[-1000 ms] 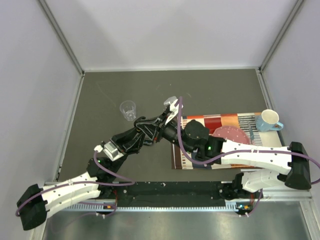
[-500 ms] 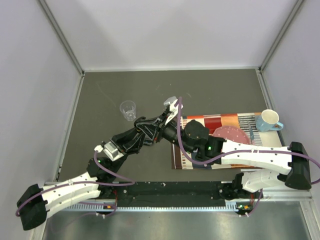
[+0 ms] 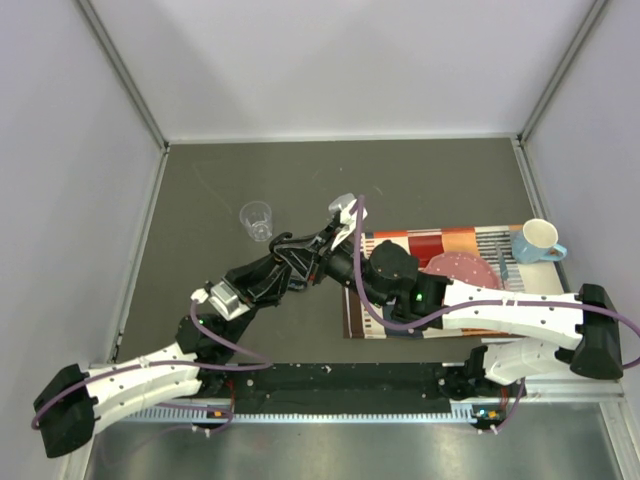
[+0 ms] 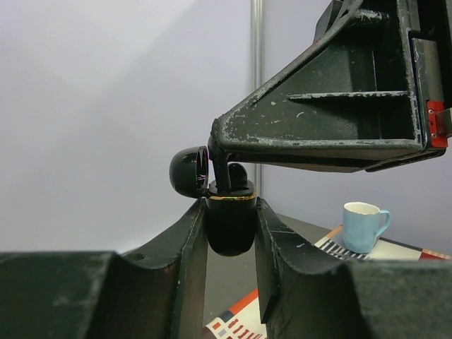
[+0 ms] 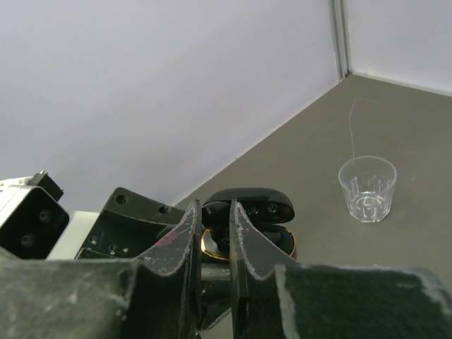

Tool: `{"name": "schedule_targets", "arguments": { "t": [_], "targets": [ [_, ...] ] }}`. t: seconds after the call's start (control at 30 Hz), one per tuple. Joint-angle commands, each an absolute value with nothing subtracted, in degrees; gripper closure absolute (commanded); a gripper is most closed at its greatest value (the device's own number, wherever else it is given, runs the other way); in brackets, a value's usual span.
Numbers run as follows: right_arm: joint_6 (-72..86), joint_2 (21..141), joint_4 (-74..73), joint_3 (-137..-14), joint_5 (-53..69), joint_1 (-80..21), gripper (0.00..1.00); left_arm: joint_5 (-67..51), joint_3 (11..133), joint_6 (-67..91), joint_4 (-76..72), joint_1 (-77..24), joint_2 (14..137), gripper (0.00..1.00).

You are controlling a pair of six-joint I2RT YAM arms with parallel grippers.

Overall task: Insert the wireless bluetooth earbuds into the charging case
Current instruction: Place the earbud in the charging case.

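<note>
My left gripper (image 3: pixel 316 257) is shut on the black charging case (image 4: pixel 229 224), which has a gold rim and an open lid (image 4: pixel 188 171), and holds it above the table. My right gripper (image 3: pixel 336 266) is shut on a tiny black earbud (image 5: pixel 215 216) and holds it right at the case's open top (image 5: pixel 284 244). In the left wrist view the held earbud (image 4: pixel 220 161) reaches down to the case's mouth, with a dark round shape just behind it. I cannot tell whether a second earbud sits in the case.
A clear plastic cup (image 3: pixel 257 220) stands on the dark table left of the grippers and shows in the right wrist view (image 5: pixel 367 188). A striped mat (image 3: pixel 430 243) lies to the right with a pink piece (image 3: pixel 462 268) and a blue mug (image 3: pixel 538 241) on it.
</note>
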State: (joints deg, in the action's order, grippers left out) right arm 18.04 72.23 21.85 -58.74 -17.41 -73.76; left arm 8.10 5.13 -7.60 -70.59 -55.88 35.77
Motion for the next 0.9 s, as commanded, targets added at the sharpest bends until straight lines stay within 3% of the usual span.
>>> {"name": "schedule_targets", "arguments": {
  "t": [0.0, 0.87],
  "targets": [
    [17.31, 70.31, 22.41, -58.18, -19.77, -74.0, 1.0, 10.37, 5.89, -7.29, -83.67, -55.81, 35.42, 1.0],
    [24.96, 72.6, 24.88, -60.03, -14.68, -73.92, 1.0, 10.99, 6.06, -8.17, -87.01, -55.81, 37.88, 1.0]
  ]
}}
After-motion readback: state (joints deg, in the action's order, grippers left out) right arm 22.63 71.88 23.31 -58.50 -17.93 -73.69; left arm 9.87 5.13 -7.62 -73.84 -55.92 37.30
